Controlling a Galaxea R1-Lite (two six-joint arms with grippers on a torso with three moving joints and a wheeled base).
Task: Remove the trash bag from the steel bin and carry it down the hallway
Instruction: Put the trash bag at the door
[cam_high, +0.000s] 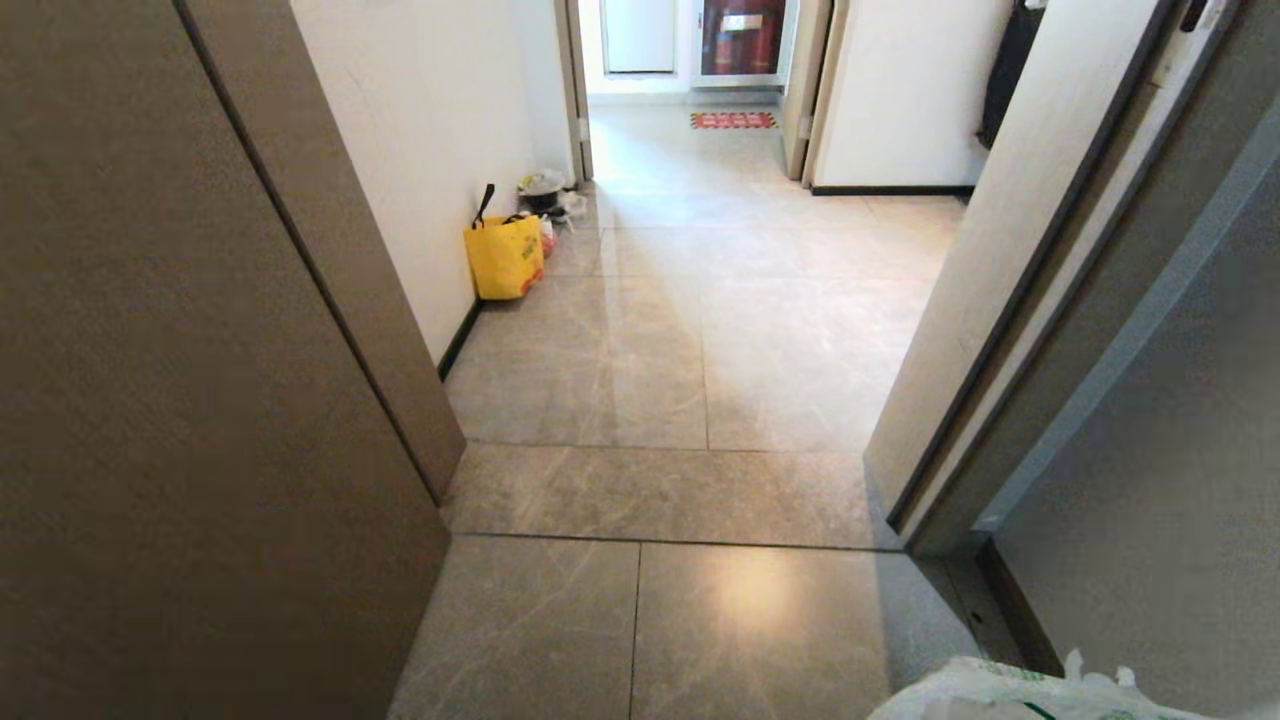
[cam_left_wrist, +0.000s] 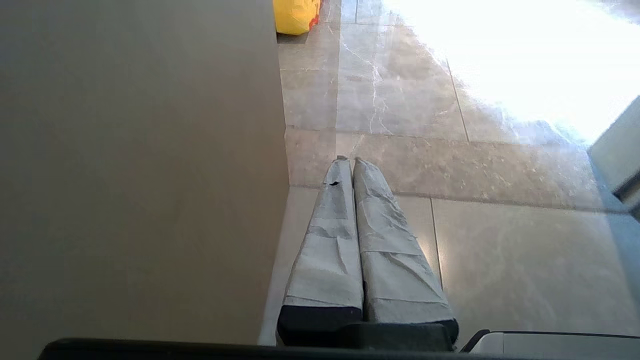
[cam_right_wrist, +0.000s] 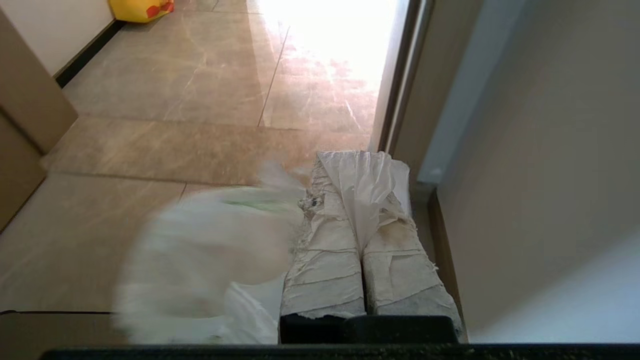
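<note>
The trash bag (cam_high: 1010, 695), thin white plastic with green print, peeks in at the head view's lower right corner. In the right wrist view its blurred body (cam_right_wrist: 200, 260) hangs beside the taped fingers. A white strip of it is pinched in my right gripper (cam_right_wrist: 359, 162), which is shut on it. My left gripper (cam_left_wrist: 350, 160) is shut with nothing in it, close to a brown door panel (cam_left_wrist: 140, 175). The hallway (cam_high: 700, 330) of glossy grey-beige tiles runs ahead. The steel bin is out of view.
A brown door (cam_high: 200, 400) stands close on the left and a door frame (cam_high: 1000, 350) on the right. A yellow tote (cam_high: 503, 257) leans on the left wall, with small dark and white items (cam_high: 545, 195) behind it. A red mat (cam_high: 733, 120) lies at the far end.
</note>
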